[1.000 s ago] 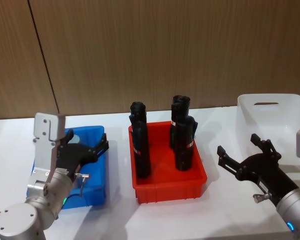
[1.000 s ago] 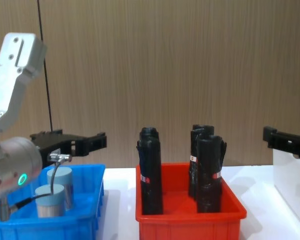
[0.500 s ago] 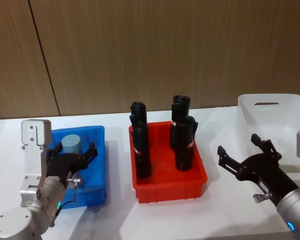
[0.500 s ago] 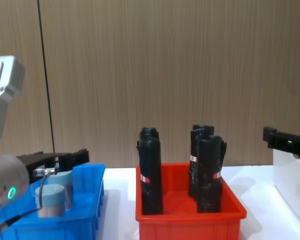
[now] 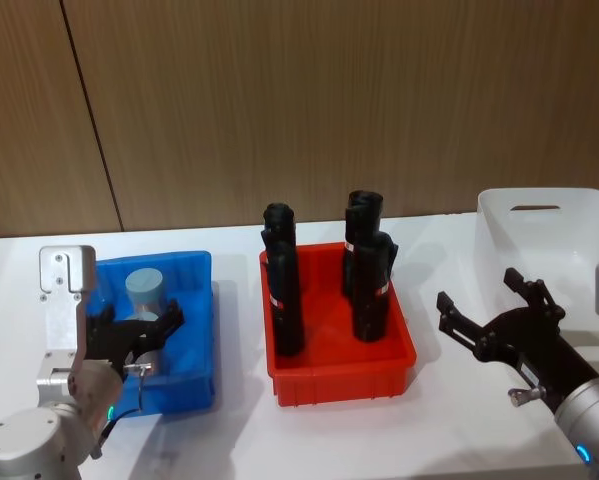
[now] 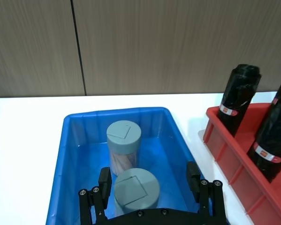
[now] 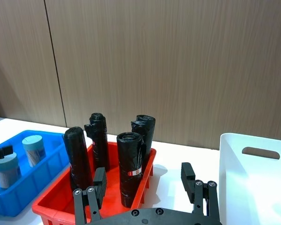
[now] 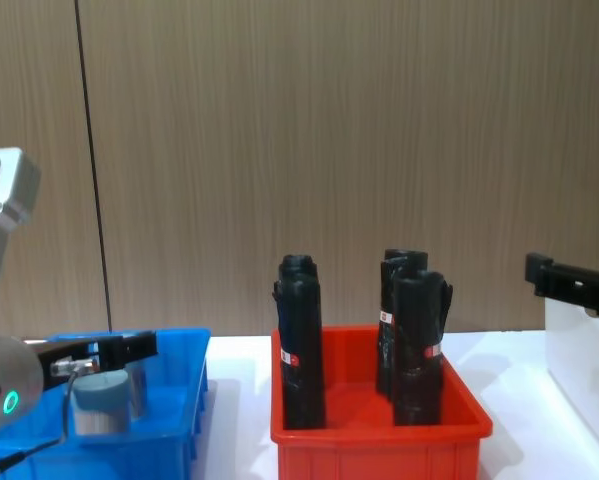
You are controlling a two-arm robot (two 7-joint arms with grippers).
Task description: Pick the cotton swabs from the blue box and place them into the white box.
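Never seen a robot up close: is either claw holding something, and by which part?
Nothing is held. The left gripper straddles one jar of cotton swabs in the blue box, fingers open, not touching; the right gripper is open, empty.

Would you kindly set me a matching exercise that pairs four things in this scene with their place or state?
Column one:
1. left end effector
2. right end effector
3. black rolls
4. white box

Column two:
A. upright in the red bin
B. open, over the bare table beside the white box
C. translucent, with a slot handle near its rim
D. open, fingers either side of a cotton swab jar in the blue box

Pairs: 1-D, 2-B, 3-A, 4-C.
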